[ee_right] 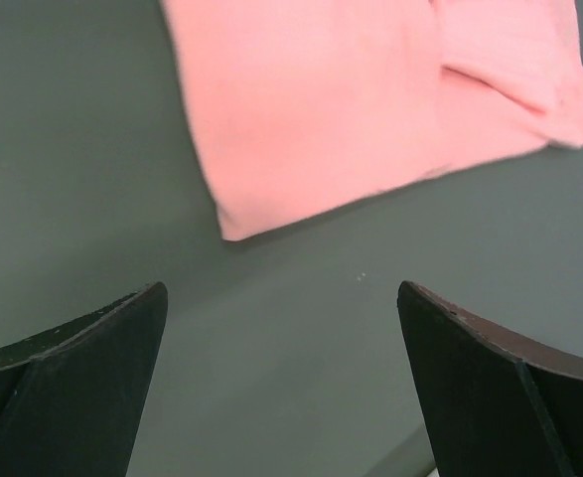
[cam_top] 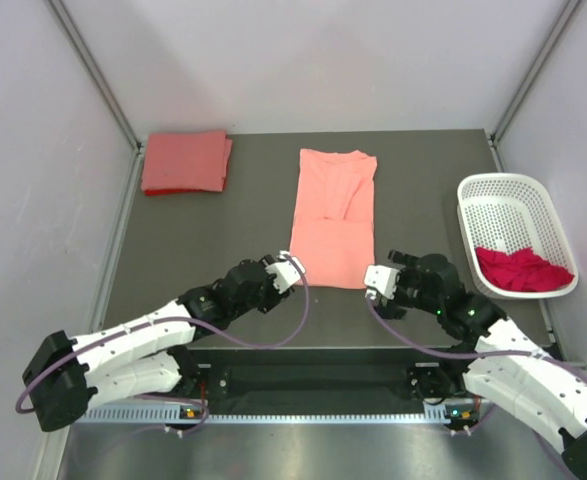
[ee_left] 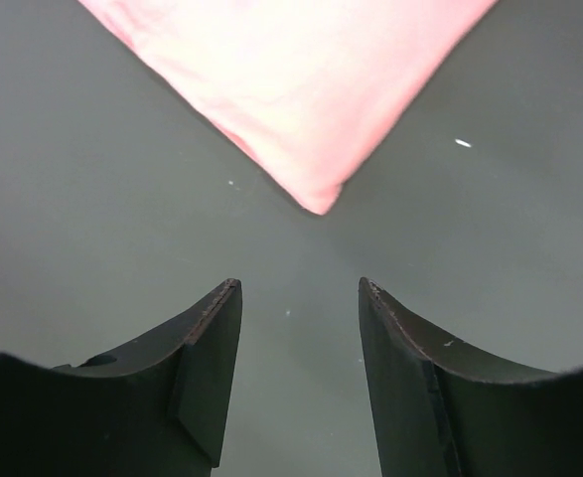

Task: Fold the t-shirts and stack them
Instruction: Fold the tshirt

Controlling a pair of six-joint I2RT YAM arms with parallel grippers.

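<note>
Far left first: the coral-red tee (cam_top: 185, 162) sits folded in a tidy square at the back of the desk (cam_top: 223, 240), close to the left edge and well apart from everything else. There's a broad stretch of bare desk in front of it.

The left arm (cam_top: 143, 340) reaches low from its base, stretched in toward the middle. The left tool (cam_top: 291, 268) is just beside the near left corner of the salmon-pink tee (cam_top: 335, 215). Its fingers (ee_left: 212, 338) stand partly apart with nothing between them, and the cloth corner lies just ahead of the tips, not touching.

In the centre, the pink tee lies flat as a long strip running front to back, sleeves folded in, with open desk down both long edges.

The right arm (cam_top: 513, 370) mirrors the left, bent in low. The right tool (cam_top: 378, 280) is near the near right corner, jaws flung wide, gripping nothing, with the corner ahead of the tips.

Far right, the white basket (cam_top: 513, 215) sits by the desk's right edge. The magenta-red tee (cam_top: 521, 268) is crumpled in its near end.
</note>
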